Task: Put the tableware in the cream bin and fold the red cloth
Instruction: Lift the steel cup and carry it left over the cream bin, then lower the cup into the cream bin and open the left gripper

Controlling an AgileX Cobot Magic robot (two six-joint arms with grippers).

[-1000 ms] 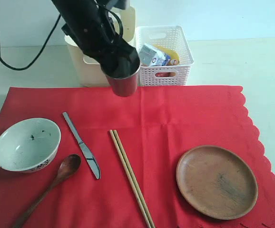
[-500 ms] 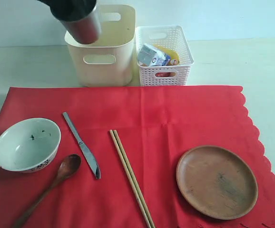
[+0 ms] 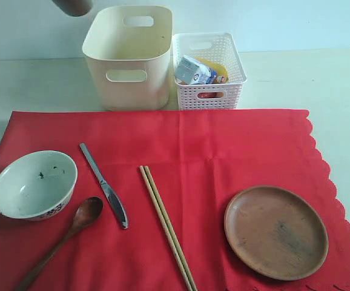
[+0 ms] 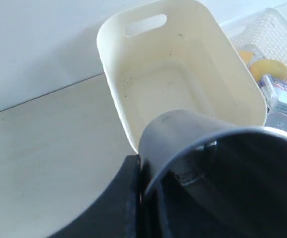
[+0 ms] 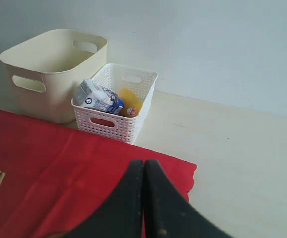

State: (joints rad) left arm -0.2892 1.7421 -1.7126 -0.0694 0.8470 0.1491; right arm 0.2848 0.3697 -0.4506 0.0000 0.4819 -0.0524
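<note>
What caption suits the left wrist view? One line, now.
Left claw grips the steel cup near the empty cream bin, white basket beyond.

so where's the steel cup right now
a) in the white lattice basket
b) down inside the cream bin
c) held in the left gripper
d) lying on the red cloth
c: the left wrist view shows the steel cup clamped by its rim in the left gripper, in the air near the cream bin, whose floor shows bare.
</note>
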